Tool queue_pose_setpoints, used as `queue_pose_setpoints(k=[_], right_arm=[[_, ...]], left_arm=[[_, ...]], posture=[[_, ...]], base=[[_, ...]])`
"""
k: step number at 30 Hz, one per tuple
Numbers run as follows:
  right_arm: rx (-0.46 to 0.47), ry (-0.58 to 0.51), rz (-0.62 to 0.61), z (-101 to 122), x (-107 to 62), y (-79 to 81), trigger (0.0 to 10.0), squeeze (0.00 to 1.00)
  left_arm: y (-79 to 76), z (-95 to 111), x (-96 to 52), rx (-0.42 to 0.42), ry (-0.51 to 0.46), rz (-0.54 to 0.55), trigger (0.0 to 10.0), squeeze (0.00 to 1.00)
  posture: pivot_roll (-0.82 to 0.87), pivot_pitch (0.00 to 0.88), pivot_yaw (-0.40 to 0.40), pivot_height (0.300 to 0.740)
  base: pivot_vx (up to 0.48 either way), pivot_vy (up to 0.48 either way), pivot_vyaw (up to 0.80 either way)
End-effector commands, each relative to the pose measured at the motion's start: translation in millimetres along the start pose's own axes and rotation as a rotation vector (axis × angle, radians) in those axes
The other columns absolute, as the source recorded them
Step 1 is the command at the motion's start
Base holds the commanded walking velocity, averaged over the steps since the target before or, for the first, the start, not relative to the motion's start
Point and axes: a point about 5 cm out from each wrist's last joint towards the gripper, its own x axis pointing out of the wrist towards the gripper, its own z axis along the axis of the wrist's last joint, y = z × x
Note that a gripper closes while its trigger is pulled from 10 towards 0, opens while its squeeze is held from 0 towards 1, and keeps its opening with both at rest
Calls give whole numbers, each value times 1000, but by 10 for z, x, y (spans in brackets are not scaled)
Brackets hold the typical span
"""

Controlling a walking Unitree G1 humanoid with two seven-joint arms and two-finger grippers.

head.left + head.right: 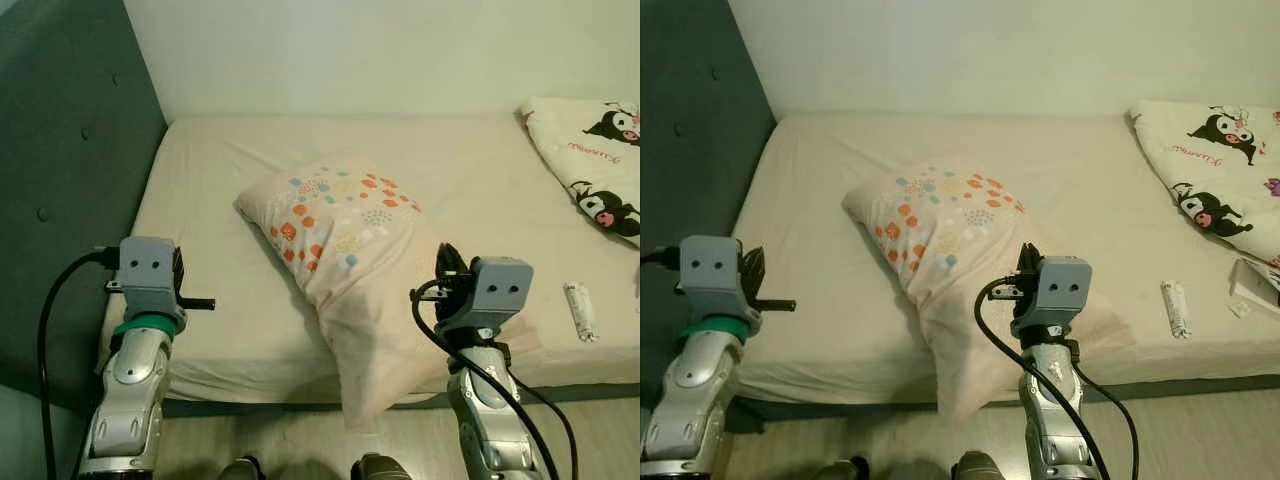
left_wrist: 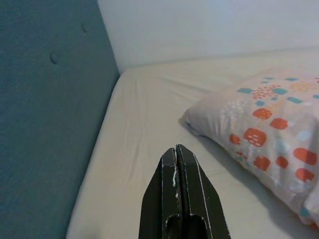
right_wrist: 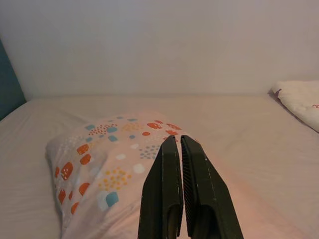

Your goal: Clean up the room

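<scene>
Pink pillow [image 1: 345, 265] overhangs bed [image 1: 230, 190] edge; right gripper [image 3: 180, 141] hides part of its right side.

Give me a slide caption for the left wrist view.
Closed left end effector poised above the bed sheet, between the teal headboard and a dotted pillow.

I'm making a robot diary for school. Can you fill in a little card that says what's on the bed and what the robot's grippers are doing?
Bed: cream sheet, teal headboard on the robot's left
Pillow: spotted pillow lying askew, its near end hanging over the bed's front edge
Blanket: cartoon-print blanket at far right
Small item: white tube near the front edge, right side
Left gripper: shut, hovering above the sheet beside the pillow
Right gripper: shut, at the pillow
</scene>
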Motion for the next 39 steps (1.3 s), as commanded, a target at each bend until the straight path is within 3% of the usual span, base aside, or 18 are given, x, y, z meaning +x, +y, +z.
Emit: queue_pose_setpoints(k=[1,17,27,39], right_arm=[[-7,15,9,-36,-21,4,10000,0],[30,7,7,-1,32,22,10000,0],[30,3,-14,-9,61,-12,10000,0],[29,-3,26,10,78,61,10000,0]], left_arm=[[56,-74,-26,16,26,20,10000,0],[-32,130,49,-23,-37,7,10000,0],[-84,122,49,-24,-37,-8,10000,0],[-90,132,55,-21,-40,-6,10000,0]], posture=[[-21,0,5,740],[3,0,-3,740],[-2,0,0,740],[7,0,-6,740]], base=[[0,0,0],[0,0,0],[0,0,0],[0,0,0]])
